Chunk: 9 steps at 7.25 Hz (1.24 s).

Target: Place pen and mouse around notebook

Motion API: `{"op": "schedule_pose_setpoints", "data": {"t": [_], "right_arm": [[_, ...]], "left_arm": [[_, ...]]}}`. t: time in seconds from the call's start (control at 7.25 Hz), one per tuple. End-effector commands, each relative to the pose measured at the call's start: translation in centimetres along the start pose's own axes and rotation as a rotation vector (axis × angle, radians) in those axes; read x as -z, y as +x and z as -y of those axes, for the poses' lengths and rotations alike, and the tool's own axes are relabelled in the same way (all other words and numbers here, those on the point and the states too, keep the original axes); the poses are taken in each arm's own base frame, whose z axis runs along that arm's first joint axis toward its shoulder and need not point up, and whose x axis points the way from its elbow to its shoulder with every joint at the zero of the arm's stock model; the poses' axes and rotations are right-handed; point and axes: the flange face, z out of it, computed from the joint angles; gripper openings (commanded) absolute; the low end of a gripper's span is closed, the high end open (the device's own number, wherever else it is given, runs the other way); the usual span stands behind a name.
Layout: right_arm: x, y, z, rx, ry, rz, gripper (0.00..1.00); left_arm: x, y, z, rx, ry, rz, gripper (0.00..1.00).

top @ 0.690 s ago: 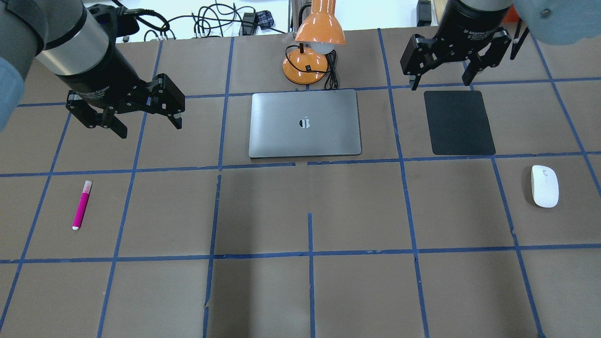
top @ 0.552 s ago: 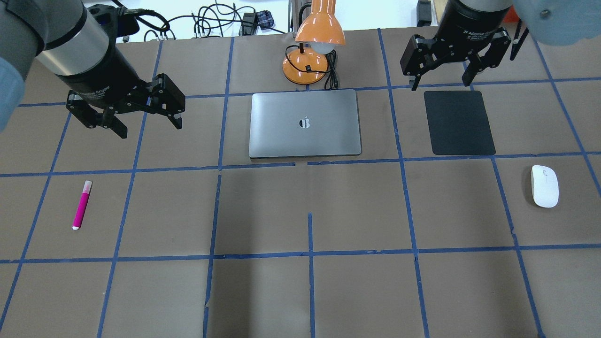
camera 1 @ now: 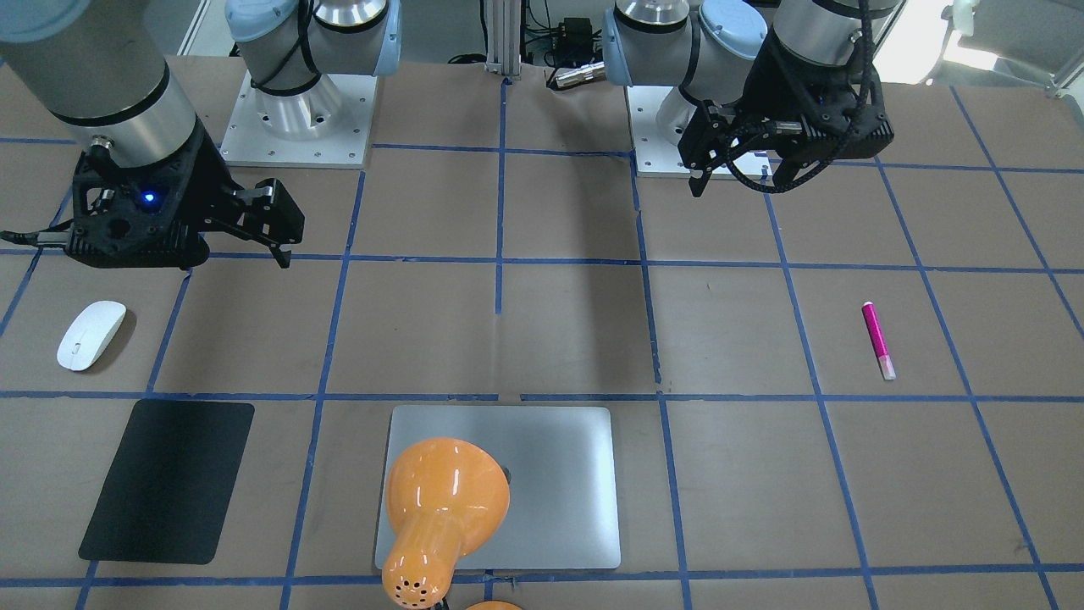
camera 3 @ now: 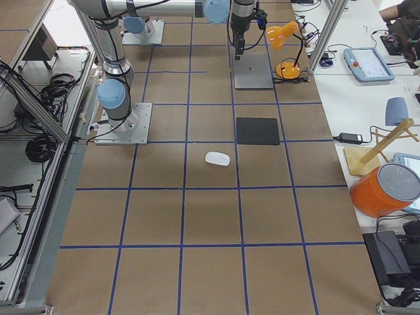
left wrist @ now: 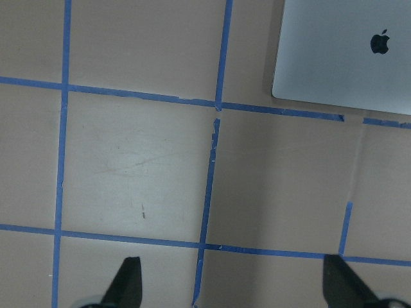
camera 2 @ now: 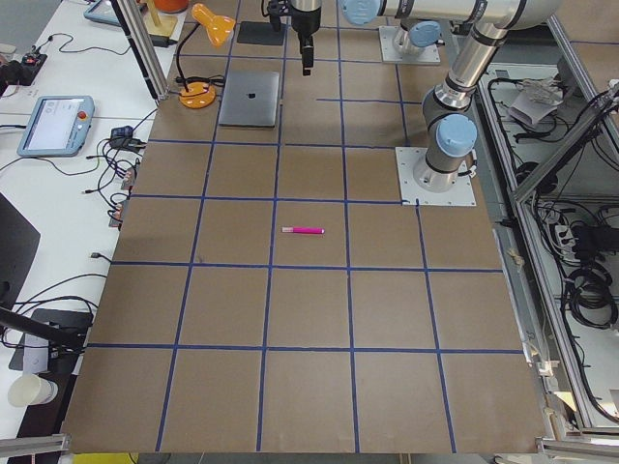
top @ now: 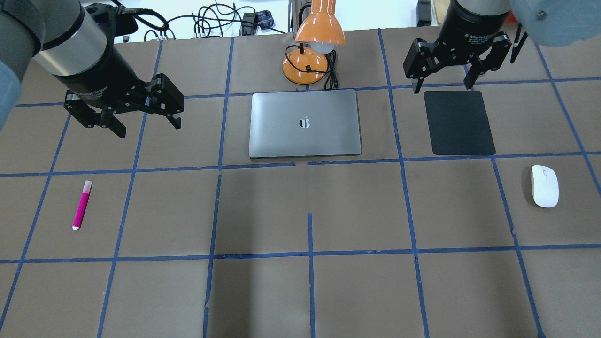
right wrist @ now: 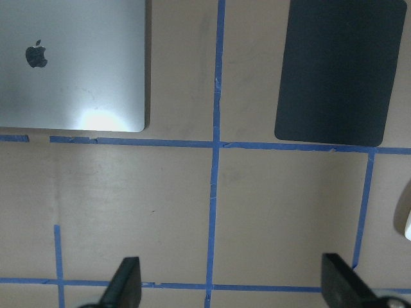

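Note:
The magenta pen (top: 82, 205) lies on the table at the left, near the front; it also shows in the front-facing view (camera 1: 877, 341). The white mouse (top: 544, 186) rests at the far right (camera 1: 91, 335). The silver notebook (top: 305, 123) lies closed at the back centre. My left gripper (top: 149, 127) hangs open above the table, left of the notebook and nearer the front than the pen. My right gripper (top: 442, 88) hangs open over bare table in front of a black mat, nearer the front than the mouse. Neither holds anything.
A black mat (top: 459, 123) lies right of the notebook. An orange desk lamp (top: 312, 51) with its cord stands just behind the notebook and hides part of it in the front-facing view. Blue tape lines grid the brown tabletop.
The right gripper has shifted slightly and looks a little smaller in the overhead view. The left gripper has barely moved. Pen, mouse and notebook have stayed put.

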Motion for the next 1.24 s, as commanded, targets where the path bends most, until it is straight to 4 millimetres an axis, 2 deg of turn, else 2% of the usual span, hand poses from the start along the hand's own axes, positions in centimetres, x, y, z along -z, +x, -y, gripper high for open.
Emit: {"op": "schedule_pose_setpoints", "data": {"t": [0.0,0.14,0.28,0.41,0.55,0.69,0.83,0.97,1.1], "right_arm": [[-4.0,10.6,0.3,-0.018,-0.070,0.031,1.00],[-8.0,16.4,-0.2,-0.060,-0.084,0.045,1.00],[-10.7,20.0,-0.7,-0.027,-0.033,0.014,1.00],[-14.4,24.5,-2.1,-0.075,-0.048,0.027,1.00],[-19.2,28.9,-4.5,-0.146,-0.103,0.082,1.00],[-22.6,31.1,-4.6,-0.162,-0.068,0.054,1.00],[-24.3,32.8,-5.6,-0.146,-0.035,0.023,1.00],[-26.2,34.1,-7.1,-0.176,-0.045,0.023,1.00],[-27.9,33.3,-8.1,-0.192,-0.076,0.045,1.00]], "left_arm": [[-0.3,-5.0,-0.5,-0.107,-0.028,0.101,1.00],[-3.1,-10.8,0.5,-0.145,-0.079,0.103,0.99],[-6.4,-16.8,2.2,-0.202,-0.064,0.098,0.98],[-10.9,-22.3,2.7,-0.271,-0.025,0.111,0.98],[-16.6,-27.1,1.9,-0.300,0.025,0.105,0.98],[-21.8,-30.7,0.4,-0.298,0.075,0.032,0.98],[-25.4,-33.2,0.1,-0.281,0.089,-0.014,0.98],[-27.9,-33.9,0.4,-0.285,0.055,-0.040,0.98],[-30.2,-34.7,0.9,-0.265,0.024,-0.023,0.98]]}}
